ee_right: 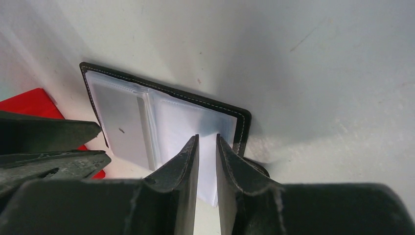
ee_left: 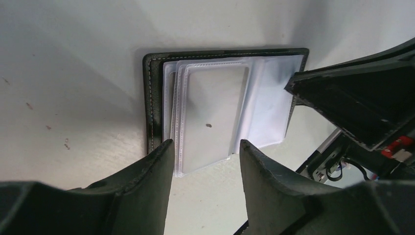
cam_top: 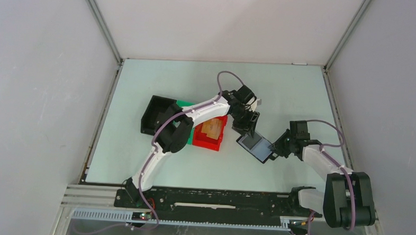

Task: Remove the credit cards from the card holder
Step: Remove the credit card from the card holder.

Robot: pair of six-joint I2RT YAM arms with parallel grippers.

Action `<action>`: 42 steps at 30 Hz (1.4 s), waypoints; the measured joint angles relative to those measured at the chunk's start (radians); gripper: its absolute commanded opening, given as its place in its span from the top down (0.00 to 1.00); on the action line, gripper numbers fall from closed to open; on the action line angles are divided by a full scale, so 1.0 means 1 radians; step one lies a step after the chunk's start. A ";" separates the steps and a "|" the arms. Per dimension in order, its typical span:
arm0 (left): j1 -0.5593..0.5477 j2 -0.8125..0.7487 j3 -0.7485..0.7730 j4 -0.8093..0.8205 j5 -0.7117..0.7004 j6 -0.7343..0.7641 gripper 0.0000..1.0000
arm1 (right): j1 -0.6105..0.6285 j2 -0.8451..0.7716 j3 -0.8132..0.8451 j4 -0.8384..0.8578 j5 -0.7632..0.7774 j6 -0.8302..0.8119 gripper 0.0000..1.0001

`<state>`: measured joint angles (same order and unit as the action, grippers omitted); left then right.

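Note:
The card holder [cam_top: 261, 154] lies open on the table, a black wallet with clear plastic sleeves. A pale grey credit card [ee_left: 210, 112] sits inside the top sleeve; it also shows in the right wrist view [ee_right: 120, 129]. My left gripper [ee_left: 205, 152] is open, its fingers hanging just above the sleeve's near edge and holding nothing. My right gripper [ee_right: 207, 142] has its fingers almost together, tips resting on the wallet's [ee_right: 242, 127] right half, with nothing seen pinched between them. It shows in the left wrist view [ee_left: 352, 105] at the wallet's [ee_left: 149, 98] right end.
A black box bin [cam_top: 155, 115], a green bin [cam_top: 184, 103] and a red bin [cam_top: 209, 139] with a tan item inside stand left of the wallet. The red bin's corner [ee_right: 29, 103] shows in the right wrist view. White walls enclose the table.

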<state>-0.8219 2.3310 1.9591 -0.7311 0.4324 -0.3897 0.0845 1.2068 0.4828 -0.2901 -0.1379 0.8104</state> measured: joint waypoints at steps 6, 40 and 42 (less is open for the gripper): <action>-0.010 0.013 0.000 -0.012 0.000 -0.003 0.44 | -0.013 -0.004 -0.007 0.003 -0.002 -0.009 0.72; -0.056 0.024 0.010 0.140 0.344 -0.135 0.48 | -0.146 -0.188 -0.057 -0.051 -0.021 -0.017 0.68; -0.076 0.014 -0.006 0.168 0.356 -0.152 0.48 | -0.187 -0.233 -0.057 -0.071 -0.028 -0.023 0.67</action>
<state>-0.8982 2.3447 1.9533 -0.5629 0.7883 -0.5415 -0.1028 0.9737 0.4259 -0.3607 -0.1658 0.7879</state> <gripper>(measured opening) 0.523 0.321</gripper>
